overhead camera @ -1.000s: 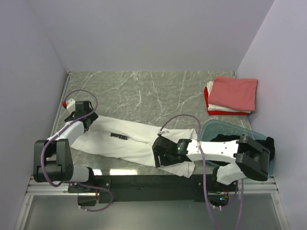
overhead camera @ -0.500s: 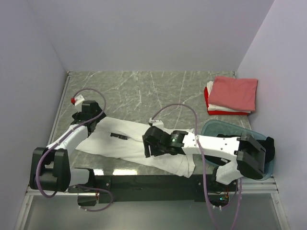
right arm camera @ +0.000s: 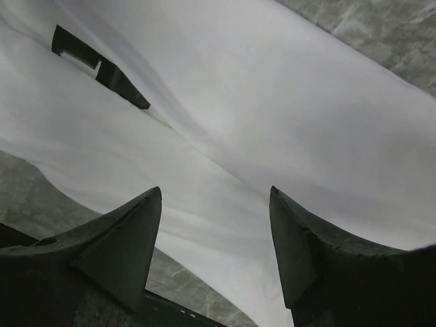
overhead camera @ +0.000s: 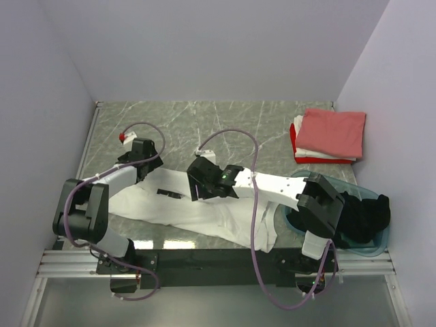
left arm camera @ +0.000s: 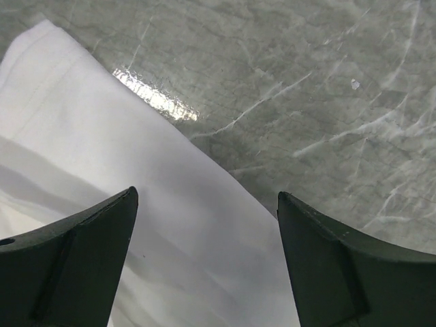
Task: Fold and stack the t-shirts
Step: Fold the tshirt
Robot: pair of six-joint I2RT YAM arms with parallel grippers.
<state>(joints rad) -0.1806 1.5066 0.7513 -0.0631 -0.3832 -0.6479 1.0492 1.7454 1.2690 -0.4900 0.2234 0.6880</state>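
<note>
A large white t-shirt with a small dark graphic lies in a long folded band across the near table. My left gripper is open above its far left end; the white cloth fills the gap between its fingers. My right gripper is open over the shirt's middle, above white cloth near the dark graphic. A folded stack with a salmon-pink shirt on top of white and red ones sits at the far right. A black shirt lies in the tub.
A translucent teal tub stands at the near right, partly under the right arm. Grey walls close the table on the left, back and right. The marble tabletop shows bare at the far middle. A black rail runs along the near edge.
Both grippers have moved away from the near edge: the left one up and right along the shirt's left end, the right one left and farther back over the shirt's middle. The shirt's near band looks flatter.
</note>
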